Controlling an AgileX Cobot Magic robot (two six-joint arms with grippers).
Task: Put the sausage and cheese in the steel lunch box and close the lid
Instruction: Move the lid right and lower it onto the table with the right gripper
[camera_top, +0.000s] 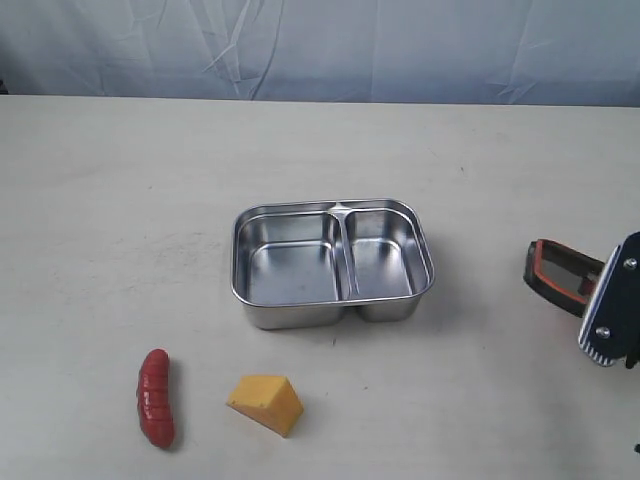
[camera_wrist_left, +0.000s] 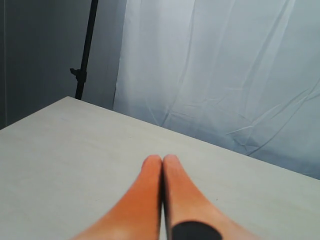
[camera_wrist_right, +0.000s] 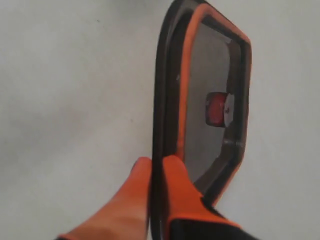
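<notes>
We are squeezing the lid (camera_wrist_right: 212, 65) in our right gripper (camera_wrist_right: 156, 162); our closed, empty left gripper (camera_wrist_left: 162, 160) must open for the sausage (camera_top: 155, 397).

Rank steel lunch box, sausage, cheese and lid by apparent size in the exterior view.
1. steel lunch box: clearly largest.
2. sausage and cheese: near tie; the sausage is longer, the cheese bulkier.
Unranked: lid, seen tilted and partly hidden; the part showing looks about cheese-sized.
</notes>
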